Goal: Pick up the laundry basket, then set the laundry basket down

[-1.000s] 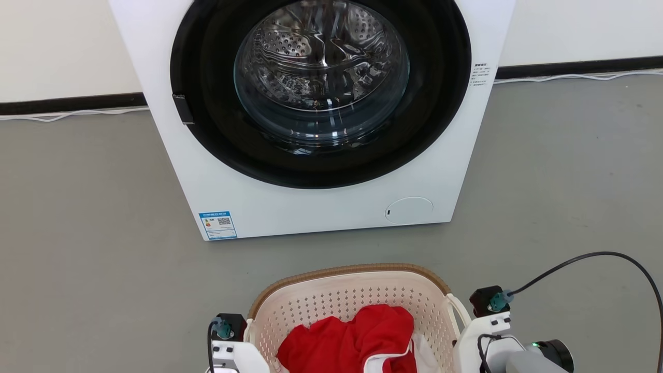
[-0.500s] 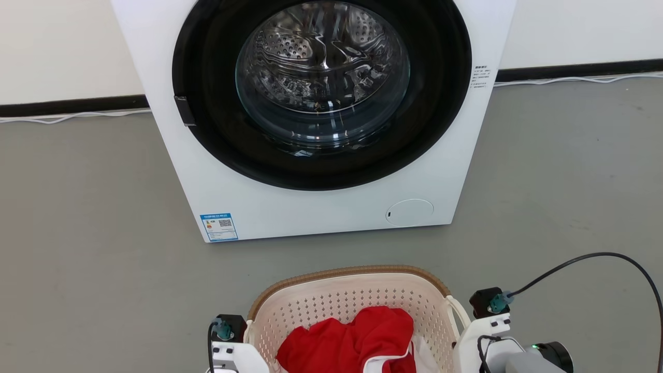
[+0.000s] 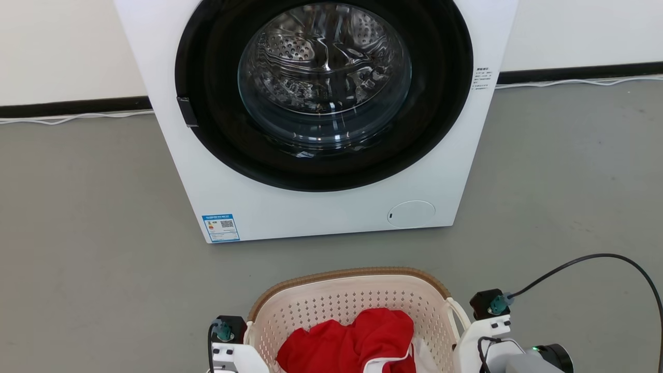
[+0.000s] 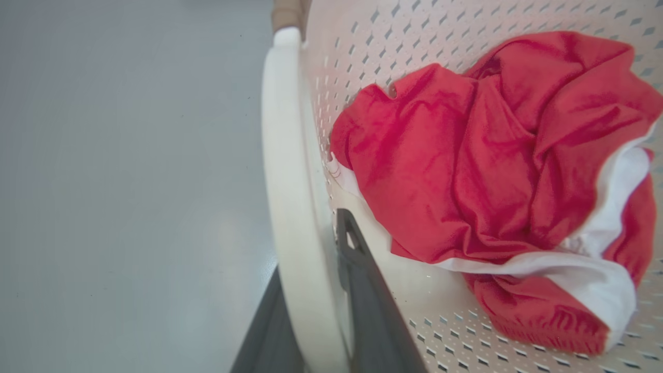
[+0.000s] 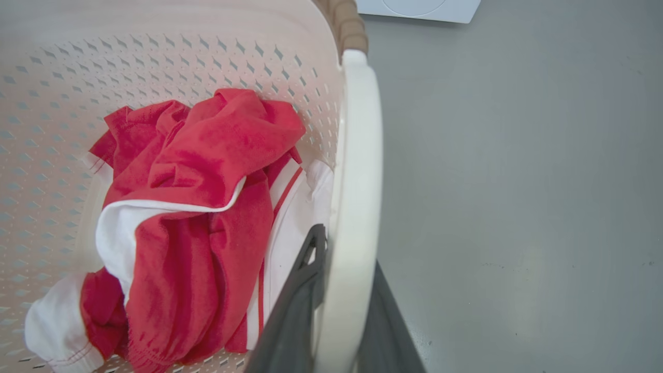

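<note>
Grey floor runs up to a white washing machine straight ahead.

Laundry basket: low in the head view, directly between my two arms. Its handle-to-handle axis runs left to right across me. A red-and-white garment is bunched inside.

Left gripper: narrow, one finger inside the wall and one outside, clamped across the left loop handle.

Right gripper: the same, narrow and pinching the right loop handle.

The grips are mirrored, one per side, so neither arm is nearer and the load is shared.

I cannot tell from these views whether the base rests on the floor or is just off it.

Judgement: I have the basket gripped by both handles, but whether I am before the lift, mid-carry or at the set-down I cannot tell. The next move needs both wrists level and travelling together. Any lag would tilt the basket along that axis and strain one handle.
</note>
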Robot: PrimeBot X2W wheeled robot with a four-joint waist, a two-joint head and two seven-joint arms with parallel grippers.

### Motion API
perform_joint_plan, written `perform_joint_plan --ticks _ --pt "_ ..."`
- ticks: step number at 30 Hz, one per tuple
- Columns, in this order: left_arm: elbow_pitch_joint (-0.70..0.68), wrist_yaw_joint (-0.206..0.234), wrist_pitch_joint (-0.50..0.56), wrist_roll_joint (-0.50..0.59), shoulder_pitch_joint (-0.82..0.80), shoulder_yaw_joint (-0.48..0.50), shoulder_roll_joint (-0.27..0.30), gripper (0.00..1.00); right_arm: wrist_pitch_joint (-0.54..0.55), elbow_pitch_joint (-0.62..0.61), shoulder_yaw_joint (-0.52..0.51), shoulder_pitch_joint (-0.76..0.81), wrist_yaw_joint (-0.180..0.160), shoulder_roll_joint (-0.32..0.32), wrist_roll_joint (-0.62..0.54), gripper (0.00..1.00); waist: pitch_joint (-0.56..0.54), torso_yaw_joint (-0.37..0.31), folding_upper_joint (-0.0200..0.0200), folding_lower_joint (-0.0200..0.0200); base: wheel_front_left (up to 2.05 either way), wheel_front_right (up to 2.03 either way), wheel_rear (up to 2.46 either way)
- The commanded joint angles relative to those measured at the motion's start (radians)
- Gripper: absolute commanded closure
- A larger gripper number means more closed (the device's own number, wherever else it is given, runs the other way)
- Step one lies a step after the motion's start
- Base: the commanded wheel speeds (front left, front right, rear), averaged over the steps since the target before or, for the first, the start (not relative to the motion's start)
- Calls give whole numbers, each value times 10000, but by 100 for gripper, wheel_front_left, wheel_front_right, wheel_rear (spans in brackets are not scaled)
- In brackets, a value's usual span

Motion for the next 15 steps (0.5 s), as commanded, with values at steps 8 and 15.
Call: perform_joint_plan --ticks 8,15 --pt "-131 -39 -269 -159 -315 -12 139 100 -101 -135 330 -156 87 74 116 100 -37 0 0 1 0 0 0" --pt "-126 -46 -281 -288 -348 -124 139 100 -130 -74 414 -189 87 74 204 100 -6 -9 0 1 0 0 0"
